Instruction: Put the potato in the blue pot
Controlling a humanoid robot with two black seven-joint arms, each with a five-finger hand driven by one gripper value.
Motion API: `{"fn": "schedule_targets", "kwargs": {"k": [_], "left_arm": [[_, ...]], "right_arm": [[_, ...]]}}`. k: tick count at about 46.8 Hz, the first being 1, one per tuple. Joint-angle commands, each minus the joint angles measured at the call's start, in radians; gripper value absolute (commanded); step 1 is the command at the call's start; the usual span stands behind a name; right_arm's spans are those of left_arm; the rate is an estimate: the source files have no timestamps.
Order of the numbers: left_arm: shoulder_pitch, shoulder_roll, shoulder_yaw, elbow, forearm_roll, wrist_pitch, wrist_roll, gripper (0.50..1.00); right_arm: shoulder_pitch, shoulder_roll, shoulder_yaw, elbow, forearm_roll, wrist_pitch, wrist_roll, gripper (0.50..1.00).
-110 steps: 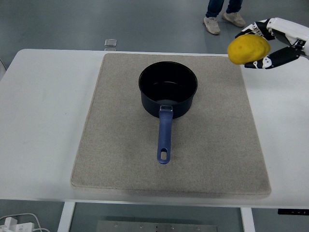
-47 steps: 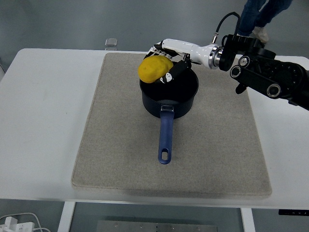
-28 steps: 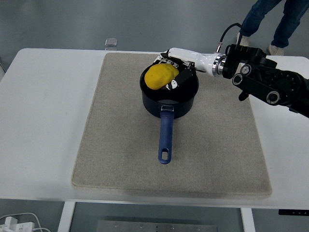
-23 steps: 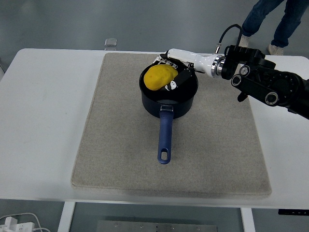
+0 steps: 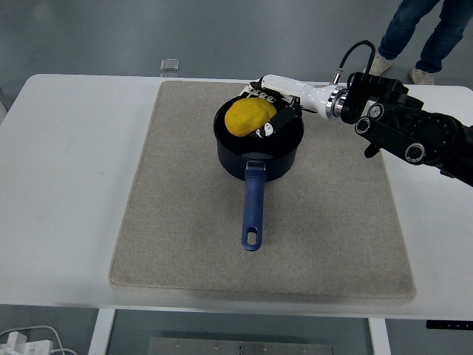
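over the blue pot (image 5: 258,145), potato (image 5: 250,117) lies crosswise in robot hand (image 5: 274,111).

My right hand (image 5: 272,103) has a glossy white shell over its back, with black finger segments and small white patches near the tips. A silver ring joins the white wrist to my right forearm (image 5: 414,133), which is matte black and blocky, set with round, silver-rimmed caps along its side. A black cable (image 5: 350,53) arcs up out of the wrist joint and loops back into the arm. Further along, my casing widens into smooth, dark, rounded panels at the picture's right edge.
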Motion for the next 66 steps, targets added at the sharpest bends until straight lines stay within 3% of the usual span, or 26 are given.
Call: {"fn": "schedule_targets", "kwargs": {"k": [1,44,58,66], "left_arm": [[0.000,0.000,0.000,0.000,0.000,0.000,0.000,1.000],[0.000,0.000,0.000,0.000,0.000,0.000,0.000,1.000],[0.000,0.000,0.000,0.000,0.000,0.000,0.000,1.000],[0.000,0.000,0.000,0.000,0.000,0.000,0.000,1.000]], "right_arm": [[0.000,0.000,-0.001,0.000,0.000,0.001,0.000,0.924],[0.003,-0.021,0.013,0.000,0.013,-0.001,0.000,0.924],[0.000,-0.164,0.111,0.000,0.102,0.039,0.000,0.924],[-0.021,-0.270,0.155,-0.008,0.304,0.088,0.000,0.924]]}}
